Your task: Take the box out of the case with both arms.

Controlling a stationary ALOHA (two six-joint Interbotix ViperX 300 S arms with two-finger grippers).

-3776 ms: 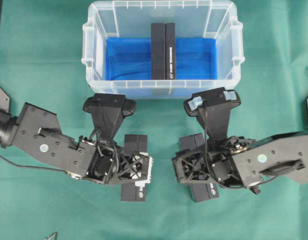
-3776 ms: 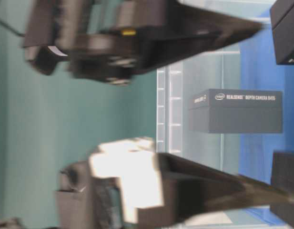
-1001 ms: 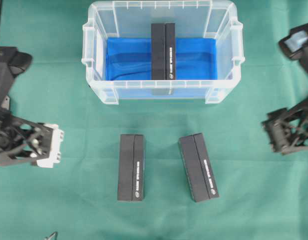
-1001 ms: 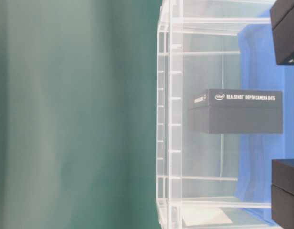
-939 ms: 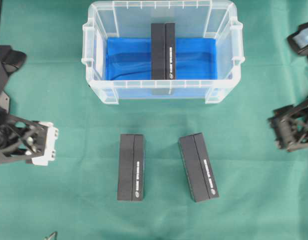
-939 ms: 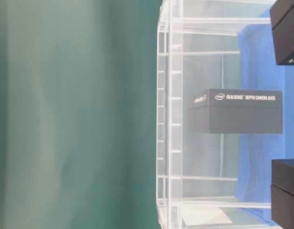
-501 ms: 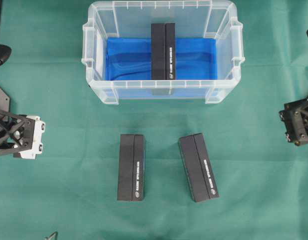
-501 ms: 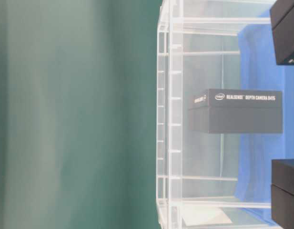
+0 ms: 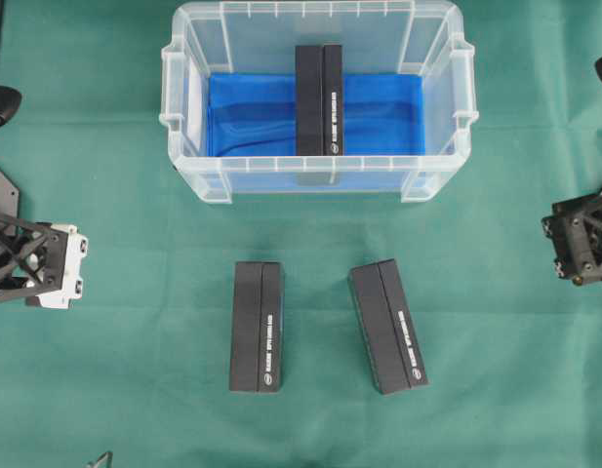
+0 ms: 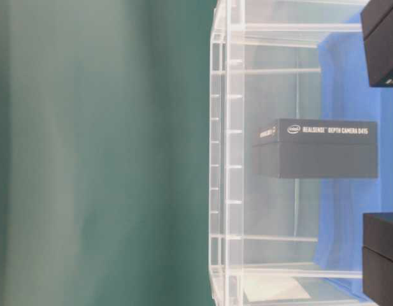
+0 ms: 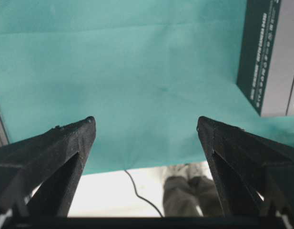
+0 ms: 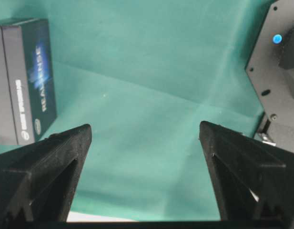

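Both grippers (image 11: 146, 125) (image 12: 145, 131) spread wide and empty, black box (image 9: 319, 99) upright in clear blue-lined case (image 9: 188, 172)

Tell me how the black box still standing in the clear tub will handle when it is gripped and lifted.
The black rectangular cardboard box looks stiff, with flat sides that should suit a pinch. It stands narrow on the blue liner, so a sideways nudge could tip it. Its smooth printed faces may slip somewhat. The clear plastic tub walls leave it room.

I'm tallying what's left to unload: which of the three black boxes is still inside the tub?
The black rectangular cardboard box standing on the blue liner in the clear plastic tub; the other two black boxes lie on the green cloth.
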